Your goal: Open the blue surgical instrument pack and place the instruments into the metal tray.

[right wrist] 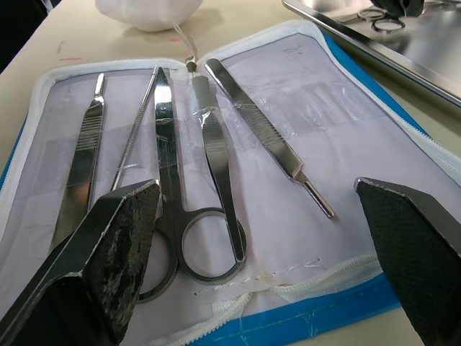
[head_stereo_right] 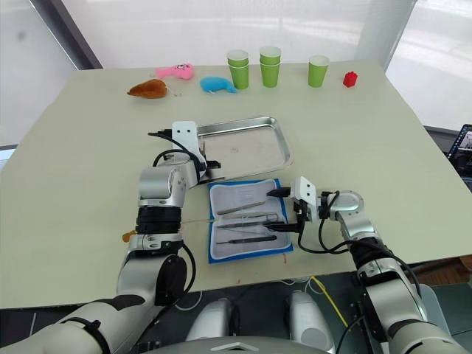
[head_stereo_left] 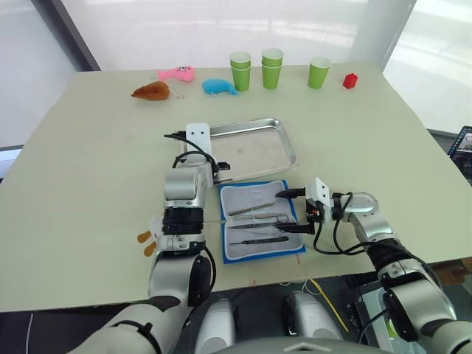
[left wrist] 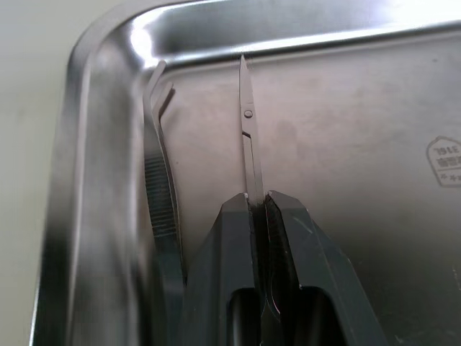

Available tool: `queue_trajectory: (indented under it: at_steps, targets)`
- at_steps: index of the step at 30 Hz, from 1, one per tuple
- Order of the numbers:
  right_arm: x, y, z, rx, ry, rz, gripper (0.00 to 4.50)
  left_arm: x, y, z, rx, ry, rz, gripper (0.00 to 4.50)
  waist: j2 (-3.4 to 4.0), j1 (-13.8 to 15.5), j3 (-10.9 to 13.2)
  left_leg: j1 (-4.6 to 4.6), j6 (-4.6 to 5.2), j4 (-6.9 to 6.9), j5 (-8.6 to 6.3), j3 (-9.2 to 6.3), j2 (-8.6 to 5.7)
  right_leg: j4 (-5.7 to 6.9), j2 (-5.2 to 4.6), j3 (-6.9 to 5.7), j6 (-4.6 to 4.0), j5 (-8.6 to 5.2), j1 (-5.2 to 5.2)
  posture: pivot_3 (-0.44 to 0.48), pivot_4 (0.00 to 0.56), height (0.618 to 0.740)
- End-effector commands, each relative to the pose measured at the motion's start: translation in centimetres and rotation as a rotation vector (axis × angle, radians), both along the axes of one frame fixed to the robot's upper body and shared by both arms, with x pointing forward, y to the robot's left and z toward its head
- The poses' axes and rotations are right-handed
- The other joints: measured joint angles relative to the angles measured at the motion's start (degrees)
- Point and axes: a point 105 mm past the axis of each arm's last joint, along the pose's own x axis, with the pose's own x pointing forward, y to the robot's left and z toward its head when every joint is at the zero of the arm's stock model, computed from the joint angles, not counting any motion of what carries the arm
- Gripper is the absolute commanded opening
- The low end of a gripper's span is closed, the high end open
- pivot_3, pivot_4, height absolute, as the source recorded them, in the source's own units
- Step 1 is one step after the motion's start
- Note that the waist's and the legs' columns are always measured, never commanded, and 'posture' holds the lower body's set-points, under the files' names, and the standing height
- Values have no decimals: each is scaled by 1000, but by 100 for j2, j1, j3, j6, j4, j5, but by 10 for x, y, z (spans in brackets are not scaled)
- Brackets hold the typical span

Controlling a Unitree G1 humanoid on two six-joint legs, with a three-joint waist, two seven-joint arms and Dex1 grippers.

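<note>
Left gripper (left wrist: pixel 258 209) pinched scissors (left wrist: pixel 248 137) low over the metal tray (head_stereo_left: pixel 284 140) to release them; right gripper (head_stereo_left: pixel 293 212) gaped wide at the open pack's (head_stereo_left: pixel 259 249) three o'clock edge

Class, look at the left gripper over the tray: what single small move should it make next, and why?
Probably open the left gripper and let go. It is shut on a pair of scissors whose tip already lies low over the metal tray, beside the tweezers lying there.
</note>
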Motion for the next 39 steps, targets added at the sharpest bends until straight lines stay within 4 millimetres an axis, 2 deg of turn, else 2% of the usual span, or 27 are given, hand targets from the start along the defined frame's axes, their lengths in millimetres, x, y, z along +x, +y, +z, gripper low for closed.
queue_trajectory:
  at_steps: [1,7,8,9,10,12,13,16,17,22,31,39]
  targets:
    - [-23,3,-46,-115,162,38,4500,4,1,14,2,-52,29,28,0,-3,0,0,0,-1,0,0,0,0,0,0,0,0,0,0,150,740]
    - [-23,3,-47,-115,158,36,4500,1,2,11,-20,-29,51,28,0,-15,0,5,-8,-13,4,2,-1,-1,0,1,0,0,0,0,150,740]
    - [-23,4,-46,-115,157,37,4500,1,2,12,-20,-33,53,816,0,-19,0,6,-9,-14,4,2,-1,-1,0,1,0,0,0,0,150,740]
    - [-23,4,-46,-115,157,37,4500,1,3,13,-19,-36,54,1049,0,-22,0,6,-10,-14,4,2,-1,-1,0,0,0,0,0,0,150,740]
    - [-22,3,-46,-116,156,36,4500,1,3,14,-11,-42,62,1471,-1,-24,-1,5,-11,-14,5,2,-1,-1,0,-1,0,0,0,0,150,740]
    - [-22,3,-46,-116,155,36,4500,2,5,17,21,-44,63,2395,-1,-26,-1,5,-13,-15,6,2,-1,-1,0,-2,0,0,0,0,150,740]
    - [-22,3,-46,-116,155,36,4500,2,4,19,25,-48,55,2999,-1,-29,-1,6,-15,-16,6,2,-1,-1,0,-2,0,0,0,0,150,740]
    - [-22,3,-46,-117,154,36,4500,2,-1,31,13,-80,35,4235,-1,-40,0,5,-17,-16,6,2,-2,-2,0,-3,0,0,0,0,150,740]
    - [-22,3,-46,-117,154,36,4500,2,-3,34,6,-89,28,4407,-1,-44,0,5,-18,-16,6,2,-1,-2,0,-3,0,0,0,0,150,740]
    - [-22,2,-46,-118,152,34,4500,5,-13,46,-14,-135,-20,4407,-2,-47,0,3,-28,-19,10,3,-2,-3,0,-8,0,0,0,0,150,740]
    - [-21,-1,-46,-117,150,22,4500,5,-23,56,-78,-204,-153,4407,-3,-48,1,1,-49,-25,18,7,-2,-6,0,-16,1,0,-1,0,150,740]
    - [-21,0,-46,-111,149,19,4500,-9,-31,79,-148,-354,-489,4407,-2,-53,2,2,-67,-30,27,6,-2,-6,0,-18,1,0,-1,0,150,740]
